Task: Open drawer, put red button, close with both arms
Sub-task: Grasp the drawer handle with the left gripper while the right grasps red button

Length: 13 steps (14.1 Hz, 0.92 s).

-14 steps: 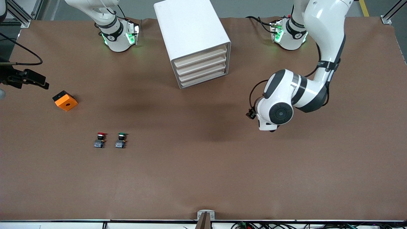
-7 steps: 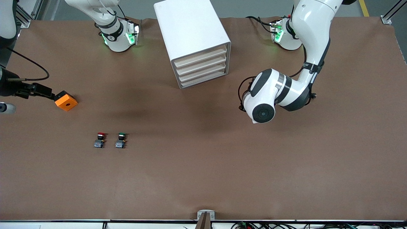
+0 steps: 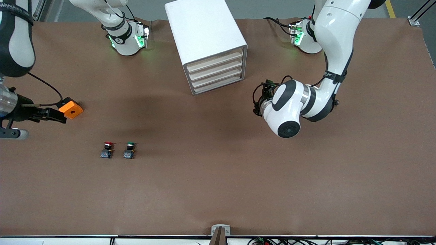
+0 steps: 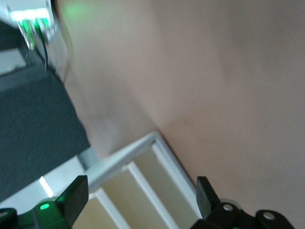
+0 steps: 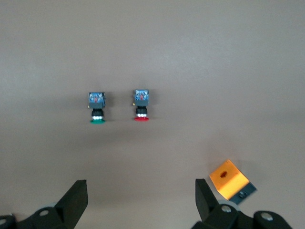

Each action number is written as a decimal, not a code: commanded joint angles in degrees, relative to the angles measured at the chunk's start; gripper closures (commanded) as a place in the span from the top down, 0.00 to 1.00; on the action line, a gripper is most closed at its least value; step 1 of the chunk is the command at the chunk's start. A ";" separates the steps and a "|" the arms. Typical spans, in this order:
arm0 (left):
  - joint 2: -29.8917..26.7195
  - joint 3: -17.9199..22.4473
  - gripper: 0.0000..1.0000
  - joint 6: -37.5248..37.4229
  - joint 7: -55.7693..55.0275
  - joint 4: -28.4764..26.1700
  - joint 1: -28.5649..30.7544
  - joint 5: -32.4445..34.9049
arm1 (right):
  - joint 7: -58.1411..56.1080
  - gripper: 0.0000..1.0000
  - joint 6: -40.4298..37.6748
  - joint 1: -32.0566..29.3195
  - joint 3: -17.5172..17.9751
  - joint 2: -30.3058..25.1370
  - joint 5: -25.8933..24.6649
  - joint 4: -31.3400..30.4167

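The white cabinet (image 3: 204, 30) stands at the middle of the table between the arm bases, all four beige drawers shut; the top drawer (image 3: 215, 60) is closed. The red button (image 3: 107, 149) stands on the table beside the green one (image 3: 129, 150), and shows in the right wrist view (image 5: 141, 106). My left gripper (image 3: 258, 102) is open and empty over the table in front of the cabinet, toward the left arm's end; its wrist view (image 4: 140, 200) shows beige drawer fronts (image 4: 167, 191) between the fingers. My right gripper (image 3: 58, 116) is open and empty over the table beside the orange block, and shows in its wrist view (image 5: 140, 198).
An orange block (image 3: 70, 108) with a hole lies toward the right arm's end of the table, farther from the front camera than the buttons; it also shows in the right wrist view (image 5: 229, 179). The green button also shows there (image 5: 96, 109).
My left gripper has swung toward the cabinet front. My right gripper has come in over the table beside the orange block, toward the buttons. The drawers and buttons have not moved.
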 commanded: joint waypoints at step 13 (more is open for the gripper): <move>12.00 -0.35 0.79 -1.01 -25.31 5.87 -2.56 -27.90 | 4.09 1.00 29.48 1.10 -0.03 14.83 2.42 -11.01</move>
